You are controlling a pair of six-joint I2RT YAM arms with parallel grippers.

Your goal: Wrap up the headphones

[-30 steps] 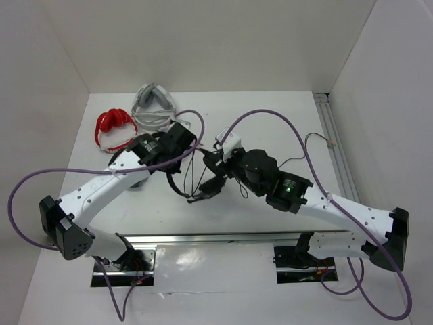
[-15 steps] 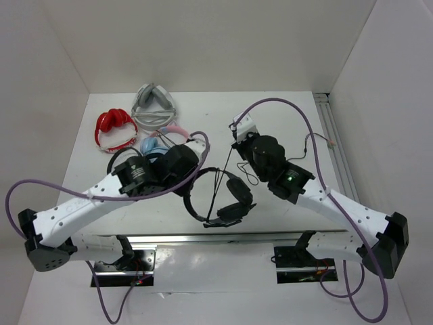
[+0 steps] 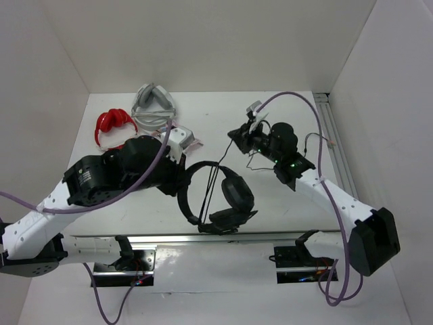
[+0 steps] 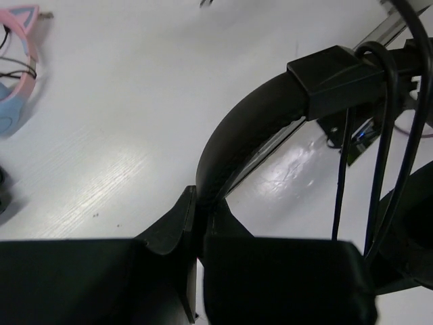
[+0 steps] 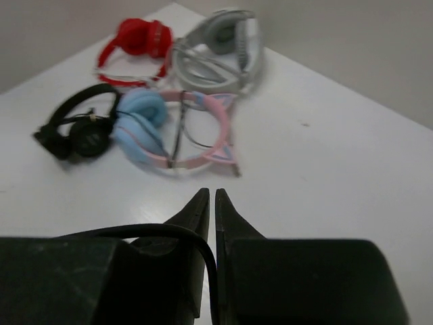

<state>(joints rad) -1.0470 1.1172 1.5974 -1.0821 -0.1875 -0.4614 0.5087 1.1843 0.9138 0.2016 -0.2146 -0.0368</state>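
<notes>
My left gripper [image 4: 199, 205] is clamped shut on the band [image 4: 250, 128] of the headphones [image 3: 235, 194], which sit at lower centre of the overhead view. My right gripper [image 5: 211, 198] is up and to the right of them, fingers slightly apart, the thin black cable [image 5: 145, 230] running loose across them.

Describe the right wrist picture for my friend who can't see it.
The right claw is open a crack, with a thin black cable running loose across it. Past it, four headphones lie on the white table: a pink-and-blue pair, a small black pair, a red pair and a grey pair.
</notes>
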